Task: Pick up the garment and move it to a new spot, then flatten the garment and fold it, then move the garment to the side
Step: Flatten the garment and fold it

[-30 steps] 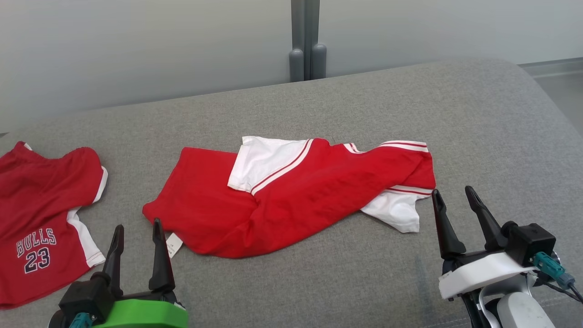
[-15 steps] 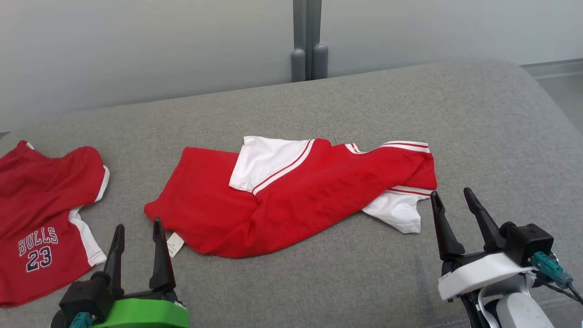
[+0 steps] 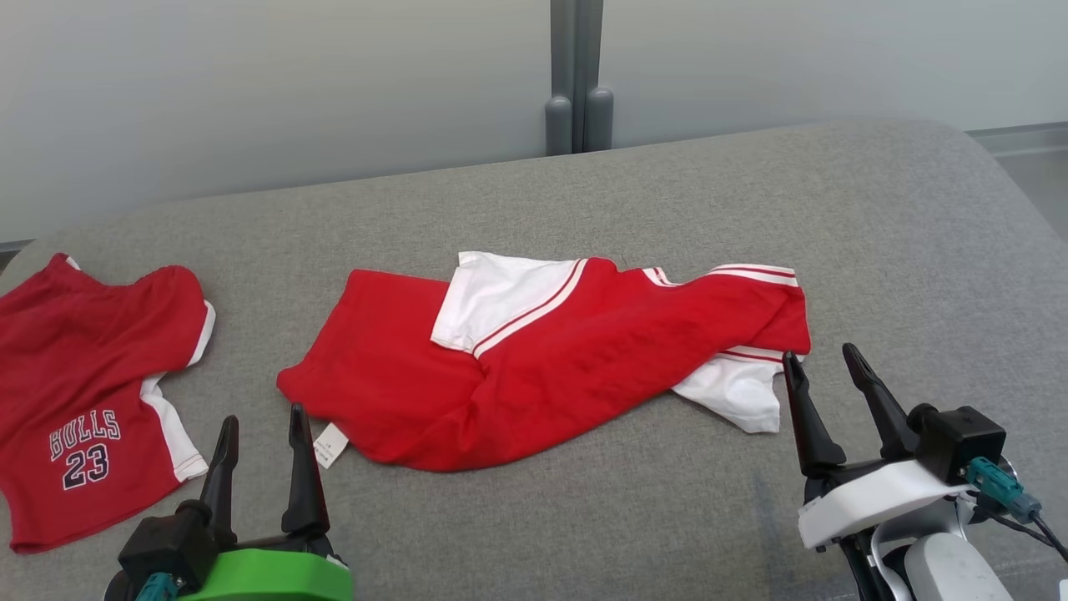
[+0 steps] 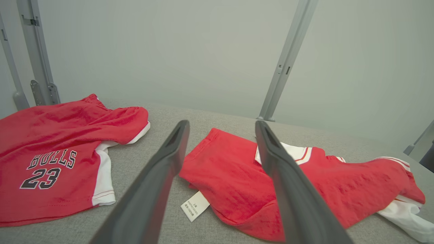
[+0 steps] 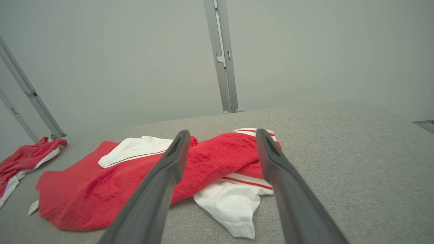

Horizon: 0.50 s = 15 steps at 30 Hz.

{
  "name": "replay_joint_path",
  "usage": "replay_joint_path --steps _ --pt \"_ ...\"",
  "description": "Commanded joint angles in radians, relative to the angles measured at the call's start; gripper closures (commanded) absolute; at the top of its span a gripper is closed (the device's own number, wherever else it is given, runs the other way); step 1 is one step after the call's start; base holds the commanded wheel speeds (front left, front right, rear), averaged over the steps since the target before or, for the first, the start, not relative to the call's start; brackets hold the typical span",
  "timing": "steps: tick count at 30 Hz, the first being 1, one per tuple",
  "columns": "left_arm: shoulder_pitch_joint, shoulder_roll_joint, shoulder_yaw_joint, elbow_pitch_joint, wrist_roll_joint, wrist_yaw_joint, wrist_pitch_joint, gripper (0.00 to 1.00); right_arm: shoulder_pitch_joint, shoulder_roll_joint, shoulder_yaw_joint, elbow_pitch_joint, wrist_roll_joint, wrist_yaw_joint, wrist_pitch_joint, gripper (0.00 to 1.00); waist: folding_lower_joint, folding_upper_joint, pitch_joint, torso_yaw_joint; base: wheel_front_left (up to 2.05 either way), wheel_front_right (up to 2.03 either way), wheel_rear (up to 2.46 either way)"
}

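Garment [image 3: 542, 367], red with white panels and red-striped trim, lay crumpled and partly doubled over itself near the middle of the grey fabric surface [image 3: 751, 209], its long axis running left to right in the head view. One white panel [image 3: 492, 300] was turned back on top of the red cloth along the far edge. A second white piece [image 3: 738, 392] stuck out from under the red at the right end. A small white care label [image 3: 330, 444] protruded from the near left hem and lay flat on the surface. Left pincer [image 3: 262, 414] sat at the lower left of the head view, jaws spread wide and holding nothing. Its tips were on the near side of the garment's left corner, with the care label just beside one finger. In the left wrist view the label showed in the gap between the two fingers [image 4: 162, 176]. Right pincer [image 3: 818, 352] sat at the lower right, likewise spread wide and empty, its tips just beside the white piece at the garment's right end. It was not in contact with the cloth. In the right wrist view the red fold showed between its fingers [image 5: 162, 183]. A second jersey [image 3: 83, 401], red with white side stripes and printed BULLS 23, lay at the left end of the surface, apart from the garment. A grey post [image 3: 577, 83] stood behind the far edge against a pale wall [image 3: 250, 83].
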Motion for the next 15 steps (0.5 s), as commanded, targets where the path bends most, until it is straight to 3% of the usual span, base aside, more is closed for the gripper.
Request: replay_joint_path --steps 1,15 --pt "0.007 -0.001 0.004 0.001 0.005 -0.003 -0.002 0.00 -0.007 -0.005 0.002 0.004 0.005 0.000 0.004 0.00 0.0000 0.0000 -0.001 0.007 0.00 0.00 0.00" --pt "0.007 -0.009 0.006 0.016 -0.008 -0.011 -0.002 0.00 -0.096 -0.024 0.038 0.063 0.023 0.000 0.045 0.00 0.0000 0.0000 0.002 0.066 0.00 0.00 0.00"
